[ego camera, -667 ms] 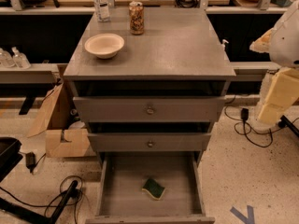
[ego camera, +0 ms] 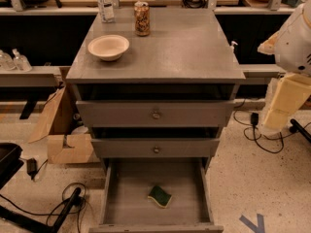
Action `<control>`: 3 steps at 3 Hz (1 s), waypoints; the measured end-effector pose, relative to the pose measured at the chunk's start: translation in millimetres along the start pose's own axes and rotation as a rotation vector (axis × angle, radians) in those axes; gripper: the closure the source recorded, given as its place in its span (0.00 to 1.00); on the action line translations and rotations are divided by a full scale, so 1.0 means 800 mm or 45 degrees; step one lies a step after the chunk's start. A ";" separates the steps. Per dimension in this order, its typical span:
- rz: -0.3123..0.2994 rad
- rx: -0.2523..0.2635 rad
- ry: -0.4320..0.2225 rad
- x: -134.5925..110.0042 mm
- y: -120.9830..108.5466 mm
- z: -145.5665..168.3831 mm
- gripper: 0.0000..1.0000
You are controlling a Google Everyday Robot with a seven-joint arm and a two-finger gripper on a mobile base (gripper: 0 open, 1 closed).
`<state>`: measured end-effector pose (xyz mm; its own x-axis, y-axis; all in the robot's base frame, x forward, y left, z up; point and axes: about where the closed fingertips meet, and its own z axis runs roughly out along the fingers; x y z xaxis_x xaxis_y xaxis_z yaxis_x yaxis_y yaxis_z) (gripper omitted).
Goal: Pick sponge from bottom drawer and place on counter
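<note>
The sponge [ego camera: 160, 196], dark green on top with a yellow underside, lies flat in the pulled-out bottom drawer [ego camera: 121, 198], right of its middle and towards the front. The counter [ego camera: 184, 47] is the grey top of the three-drawer cabinet. My arm [ego camera: 286, 98], with white and cream covers, hangs at the right edge of the view, beside the cabinet at the height of the upper drawers. My gripper is in view there, and nothing touches the sponge.
On the counter stand a white bowl [ego camera: 108, 46], a can [ego camera: 142, 18] and a clear bottle [ego camera: 105, 3]. The two upper drawers [ego camera: 155, 114] stick out slightly. A cardboard box [ego camera: 63, 130] and cables [ego camera: 68, 203] lie on the floor at the left, with more cables [ego camera: 257, 135] at the right.
</note>
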<state>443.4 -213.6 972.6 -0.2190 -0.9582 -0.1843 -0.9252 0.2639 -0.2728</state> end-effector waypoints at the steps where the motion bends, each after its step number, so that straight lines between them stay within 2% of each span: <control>1: -0.032 0.024 0.033 0.031 0.002 0.077 0.00; 2: -0.053 0.057 0.032 0.075 0.015 0.144 0.00; 3: -0.052 0.123 -0.035 0.105 0.019 0.193 0.00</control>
<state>458.9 -272.9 807.0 -0.1722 -0.9653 -0.1964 -0.8986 0.2356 -0.3702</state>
